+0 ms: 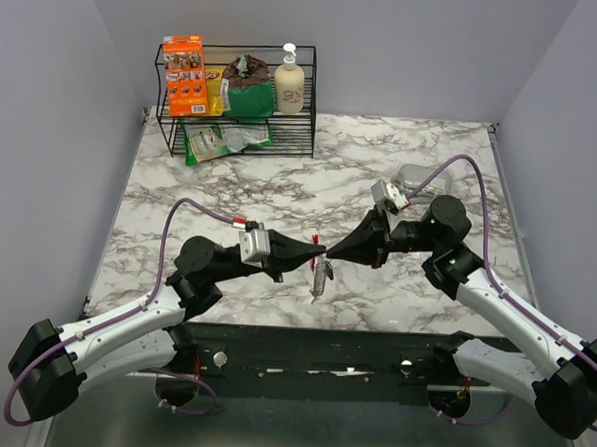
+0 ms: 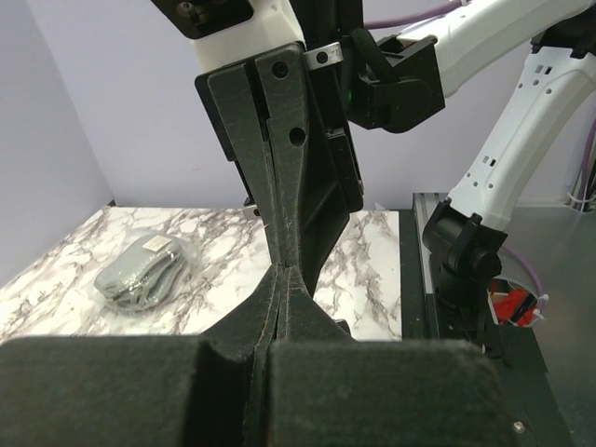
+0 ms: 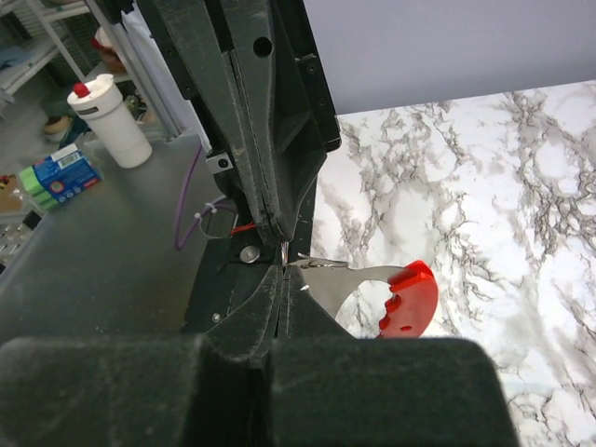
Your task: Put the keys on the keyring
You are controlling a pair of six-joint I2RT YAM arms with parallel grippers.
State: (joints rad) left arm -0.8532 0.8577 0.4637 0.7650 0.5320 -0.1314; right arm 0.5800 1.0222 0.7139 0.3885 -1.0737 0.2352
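Note:
The keyring hangs between my two grippers above the table's front middle. In the top view its red side (image 1: 316, 240) shows above the fingertips and its gray ridged side (image 1: 321, 277) dangles below. In the right wrist view its silver body and red curve (image 3: 410, 298) stick out to the right of my right gripper (image 3: 282, 276), which is shut on the silver end. My left gripper (image 1: 315, 252) is shut tip to tip against the right gripper (image 1: 330, 251), with a thin metal sliver (image 3: 282, 253) at its tips. The black key is hidden. The left wrist view shows the shut left gripper (image 2: 283, 272).
A black wire rack (image 1: 238, 130) at the back left holds an orange box (image 1: 184, 74), green bags and a lotion bottle (image 1: 289, 81). A gray pouch (image 1: 416, 177) lies on the marble behind the right arm and also shows in the left wrist view (image 2: 140, 270).

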